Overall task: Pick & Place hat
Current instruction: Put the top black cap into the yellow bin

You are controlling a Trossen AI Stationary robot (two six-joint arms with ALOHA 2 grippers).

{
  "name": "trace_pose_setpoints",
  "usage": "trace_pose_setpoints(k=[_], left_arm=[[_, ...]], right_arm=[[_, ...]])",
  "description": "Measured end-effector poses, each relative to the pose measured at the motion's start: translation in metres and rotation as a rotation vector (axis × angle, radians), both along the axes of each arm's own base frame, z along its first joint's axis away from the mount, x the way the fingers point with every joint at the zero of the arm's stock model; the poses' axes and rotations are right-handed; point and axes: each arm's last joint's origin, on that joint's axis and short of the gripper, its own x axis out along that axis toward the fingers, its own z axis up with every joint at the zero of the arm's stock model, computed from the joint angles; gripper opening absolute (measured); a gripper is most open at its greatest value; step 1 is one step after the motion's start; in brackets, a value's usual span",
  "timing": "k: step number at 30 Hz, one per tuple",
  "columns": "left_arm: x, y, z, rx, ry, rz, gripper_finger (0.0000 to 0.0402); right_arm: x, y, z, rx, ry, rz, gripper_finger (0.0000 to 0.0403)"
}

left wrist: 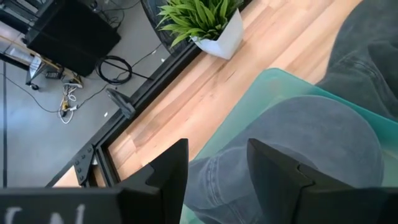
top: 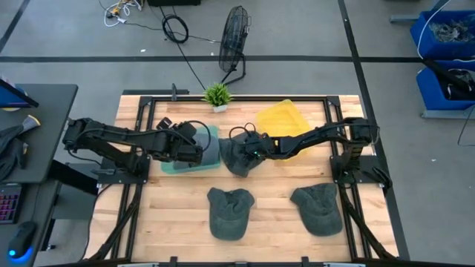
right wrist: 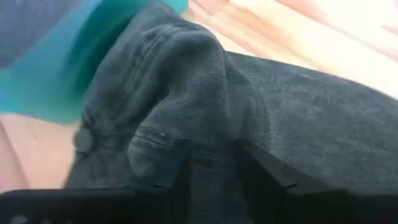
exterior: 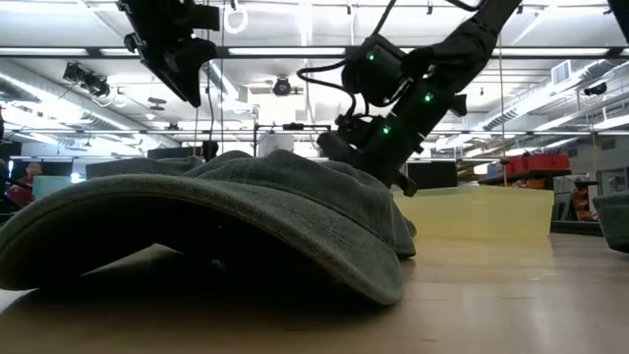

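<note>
Several grey-green caps are in view. One cap [top: 211, 146] lies on a teal tray [top: 172, 165], and my open left gripper [left wrist: 214, 152] hovers above it [exterior: 187, 74], touching nothing. A darker cap [top: 236, 159] lies on the wood just right of that tray, with my right gripper [top: 251, 150] closing on it. Two more caps [top: 228, 213] [top: 318, 209] rest flat near the table's near edge. The closer one [exterior: 197, 226] fills the low view. My right gripper [right wrist: 214, 165] is closing on a raised fold of the dark cap's crown [right wrist: 186, 99] between its two fingers, close to the top button [right wrist: 84, 140]. It comes slanting down from the table's right side [exterior: 393, 162]. The rest of the cap [right wrist: 323, 118] lies on the table.
A yellow tray [top: 282, 119] sits at the far right, behind the right arm. A small potted plant [top: 217, 95] stands at the far edge. Black frame rails [top: 126, 111] border the wooden top. Bare wood [top: 271, 215] shows between the two near caps.
</note>
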Motion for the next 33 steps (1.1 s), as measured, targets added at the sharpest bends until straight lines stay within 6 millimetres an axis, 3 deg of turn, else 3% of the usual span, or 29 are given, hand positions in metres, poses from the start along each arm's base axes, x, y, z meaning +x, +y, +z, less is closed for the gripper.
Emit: trace_pose_setpoints(k=[6, 11, 19, 24, 33], left_arm=[[0.0, 0.0, 0.0, 0.006, 0.004, 0.0, 0.0169], [-0.001, 0.0, 0.0, 0.008, 0.011, -0.002, 0.0169], [-0.002, 0.0, 0.0, 0.011, 0.028, -0.002, 0.0169], [-0.002, 0.0, 0.0, 0.01, 0.027, -0.001, 0.0169], [-0.002, 0.0, 0.0, 0.013, 0.034, -0.006, 0.0169]], right_arm=[[0.002, -0.002, 0.001, -0.076, 0.055, 0.089, 0.0011], [0.007, 0.0, 0.022, -0.106, 0.11, 0.161, 0.0004], [0.009, 0.012, 0.082, -0.176, 0.178, 0.274, 0.0002], [0.011, 0.019, 0.095, -0.099, 0.114, 0.233, 0.0013], [0.01, 0.028, 0.074, -0.08, 0.187, 0.25, 0.0121]])
